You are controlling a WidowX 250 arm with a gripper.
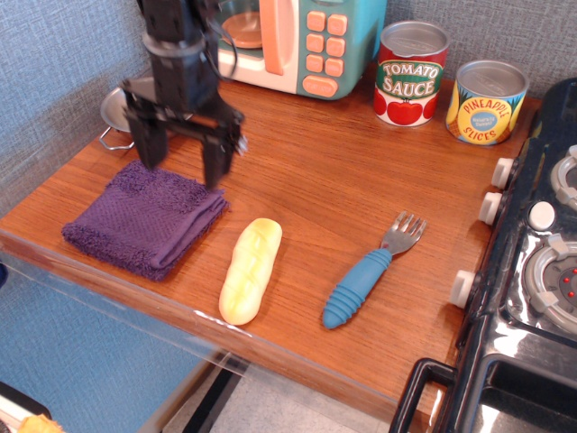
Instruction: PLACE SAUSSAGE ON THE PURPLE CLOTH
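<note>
The pale yellow saussage lies on the wooden counter, pointing roughly front to back, just right of the purple cloth. The cloth is folded and lies flat near the counter's front left edge. My black gripper is open and empty, fingers pointing down, low over the cloth's back right corner. It is behind and to the left of the saussage, not touching it.
A blue-handled fork lies right of the saussage. A metal bowl sits behind my gripper. A toy microwave, a tomato sauce can and a pineapple can stand at the back. A toy stove borders the right.
</note>
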